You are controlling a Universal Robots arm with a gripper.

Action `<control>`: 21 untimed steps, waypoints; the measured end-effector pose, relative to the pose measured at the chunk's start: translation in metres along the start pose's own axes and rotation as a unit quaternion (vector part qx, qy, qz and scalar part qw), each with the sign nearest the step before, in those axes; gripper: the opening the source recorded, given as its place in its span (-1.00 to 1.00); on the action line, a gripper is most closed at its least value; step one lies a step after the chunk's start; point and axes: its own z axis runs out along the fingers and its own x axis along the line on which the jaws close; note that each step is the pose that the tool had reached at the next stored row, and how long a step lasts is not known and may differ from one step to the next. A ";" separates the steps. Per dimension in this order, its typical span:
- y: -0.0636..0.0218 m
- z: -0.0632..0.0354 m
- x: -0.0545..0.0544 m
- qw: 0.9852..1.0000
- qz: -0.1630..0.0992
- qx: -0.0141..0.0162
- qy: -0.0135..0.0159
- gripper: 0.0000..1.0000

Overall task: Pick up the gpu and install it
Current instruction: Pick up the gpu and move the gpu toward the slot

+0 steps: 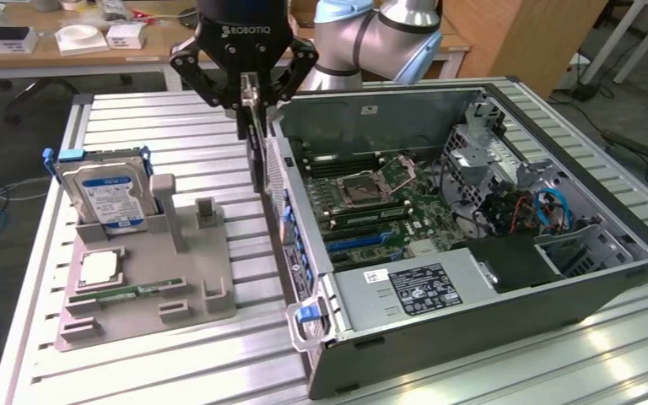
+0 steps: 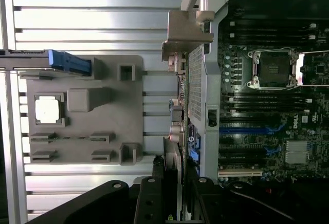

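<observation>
My gripper (image 1: 251, 105) hangs above the slatted table, just outside the open computer case (image 1: 594, 283), on the exterior view's left of the case's wall. It is shut on the gpu (image 1: 256, 156), a thin card that hangs edge-on and upright below the fingers. In the wrist view the gpu (image 2: 176, 113) runs as a narrow strip from between the gripper (image 2: 172, 183) fingers, its metal end bracket alongside the case wall. The motherboard (image 2: 257, 131) lies inside the case with a blue slot (image 2: 247, 130) and a cream slot (image 2: 239, 172).
A grey holder tray (image 1: 149, 295) sits on the table at the exterior view's left, carrying a blue-labelled hard drive (image 1: 105, 198), a processor chip (image 1: 99, 268) and a memory stick (image 1: 127, 293). A power supply (image 1: 414, 291) fills the case's near corner. A cluttered desk (image 1: 77, 38) stands behind.
</observation>
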 end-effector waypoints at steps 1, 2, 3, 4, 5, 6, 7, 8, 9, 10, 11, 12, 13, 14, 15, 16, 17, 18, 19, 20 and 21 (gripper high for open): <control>0.0000 0.0001 -0.002 1.000 0.000 0.000 0.000 -0.47; 0.0001 0.0002 -0.004 1.000 0.000 0.000 0.000 -0.47; 0.0002 0.0002 -0.006 1.000 0.000 0.000 0.000 -0.47; 0.0002 0.0002 -0.008 1.000 0.000 0.000 0.000 -0.47; 0.0002 0.0003 -0.010 1.000 0.000 0.000 0.000 -0.47; 0.0003 0.0003 -0.011 1.000 0.000 0.000 0.000 -0.47; 0.0003 0.0004 -0.013 1.000 0.000 0.000 0.000 -0.47; 0.0003 0.0004 -0.015 1.000 0.000 0.000 0.000 -0.47; 0.0004 0.0004 -0.017 1.000 0.000 0.000 0.000 -0.47; 0.0004 0.0005 -0.018 1.000 0.000 0.000 0.000 -0.47; 0.0005 0.0005 -0.020 1.000 0.000 0.000 0.000 -0.47; 0.0005 0.0006 -0.022 1.000 0.000 0.000 0.000 -0.47; 0.0005 0.0006 -0.023 1.000 0.000 0.000 0.000 -0.47; 0.0006 0.0006 -0.025 1.000 0.000 0.000 0.000 -0.47; 0.0006 0.0007 -0.027 1.000 0.000 0.000 0.000 -0.47; 0.0006 0.0007 -0.028 1.000 0.000 0.000 0.000 -0.47; 0.0007 0.0007 -0.030 1.000 0.000 0.000 0.000 -0.47; 0.0007 0.0008 -0.031 1.000 0.000 0.000 0.000 -0.47; 0.0007 0.0008 -0.032 1.000 0.000 0.000 0.000 -0.47; 0.0007 0.0008 -0.033 1.000 0.000 0.000 0.000 -0.47; 0.0008 0.0008 -0.034 1.000 0.000 0.000 0.000 -0.47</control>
